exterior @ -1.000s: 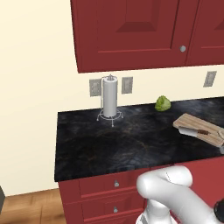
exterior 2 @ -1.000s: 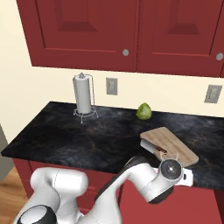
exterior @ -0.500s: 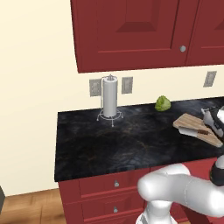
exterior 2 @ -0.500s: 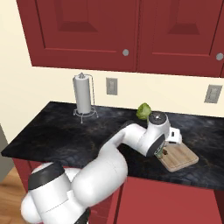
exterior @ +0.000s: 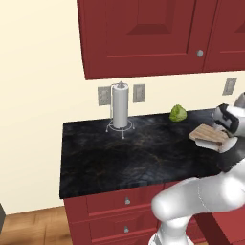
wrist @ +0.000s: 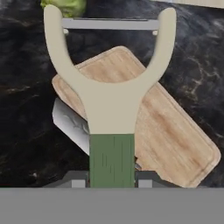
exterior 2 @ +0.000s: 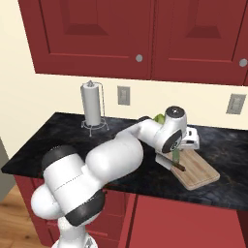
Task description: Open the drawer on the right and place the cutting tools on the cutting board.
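The jaws grip the green-handled peeler (wrist: pixel 111 109), its long axis pointing up the hand view, directly over the cutting board (wrist: pixel 175 131), which lies diagonally toward lower right on the tabletop (wrist: pixel 26 131).

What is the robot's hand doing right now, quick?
Gripper: closed on the green-handled peeler, holding it above the cutting board.

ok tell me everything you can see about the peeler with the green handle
The peeler is Y-shaped: a green handle with a wood-like grain, a pale beige fork, and a thin grey blade bridging its two prongs. The fingers clamp the handle from both sides, holding it above the cutting board, where a grey-bladed tool already lies.
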